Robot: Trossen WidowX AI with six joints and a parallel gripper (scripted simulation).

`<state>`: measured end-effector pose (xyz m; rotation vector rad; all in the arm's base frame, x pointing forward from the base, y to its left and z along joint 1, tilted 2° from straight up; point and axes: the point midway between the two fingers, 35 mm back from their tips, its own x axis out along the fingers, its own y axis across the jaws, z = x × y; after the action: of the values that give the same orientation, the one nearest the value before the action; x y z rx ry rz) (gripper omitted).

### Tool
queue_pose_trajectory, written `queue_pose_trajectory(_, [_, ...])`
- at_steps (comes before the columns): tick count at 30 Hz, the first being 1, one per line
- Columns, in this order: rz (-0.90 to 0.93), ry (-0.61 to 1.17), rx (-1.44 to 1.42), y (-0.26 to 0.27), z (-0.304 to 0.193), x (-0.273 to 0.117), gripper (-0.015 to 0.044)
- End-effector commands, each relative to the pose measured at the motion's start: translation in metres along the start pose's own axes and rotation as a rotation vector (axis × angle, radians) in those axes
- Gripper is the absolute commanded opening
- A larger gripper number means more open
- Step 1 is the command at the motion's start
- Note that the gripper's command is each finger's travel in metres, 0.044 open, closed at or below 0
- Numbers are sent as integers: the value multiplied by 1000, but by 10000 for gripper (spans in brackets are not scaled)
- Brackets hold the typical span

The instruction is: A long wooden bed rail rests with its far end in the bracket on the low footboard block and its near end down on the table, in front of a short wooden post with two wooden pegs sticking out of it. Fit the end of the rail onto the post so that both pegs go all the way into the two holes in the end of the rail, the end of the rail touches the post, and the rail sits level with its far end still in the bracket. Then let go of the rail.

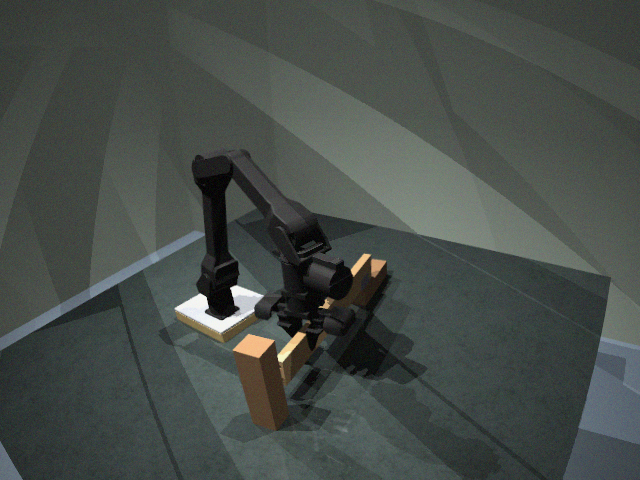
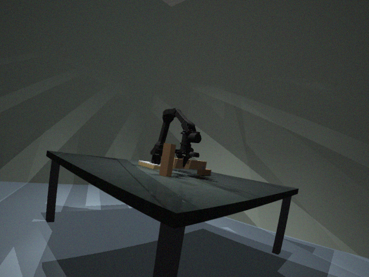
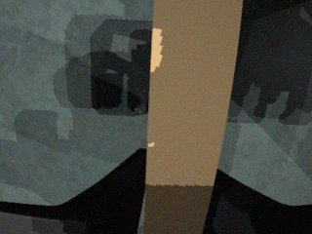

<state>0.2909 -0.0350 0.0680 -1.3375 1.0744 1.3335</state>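
The long light-wood rail (image 1: 298, 357) (image 2: 196, 164) (image 3: 190, 97) runs from the low footboard block (image 1: 378, 279) (image 2: 204, 172) to just behind the upright post (image 1: 261, 382) (image 2: 167, 161). Its far end is at the block; the bracket seat is too small to judge. Its near end is raised off the table, and the rail looks about level. The post partly hides this end, so pegs, holes and any remaining gap cannot be seen. My gripper (image 1: 303, 339) (image 2: 184, 164) (image 3: 163, 156) points down and is shut on the rail, nearer its post end, with one finger on each side.
The arm's base stands on a white-topped board (image 1: 193, 308) (image 2: 146, 163) left of the rail. The post stands close in front of the gripper in the top view. The dark table (image 1: 465, 310) (image 2: 134, 179) carries broad shadows beside the rail.
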Motion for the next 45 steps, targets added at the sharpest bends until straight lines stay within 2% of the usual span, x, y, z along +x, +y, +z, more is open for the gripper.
queue_pose_trajectory(1, [-8,3,-4,-2,-3,-2,0])
queue_pose_trajectory(45, [-8,5,-4,-2,-15,-3,0])
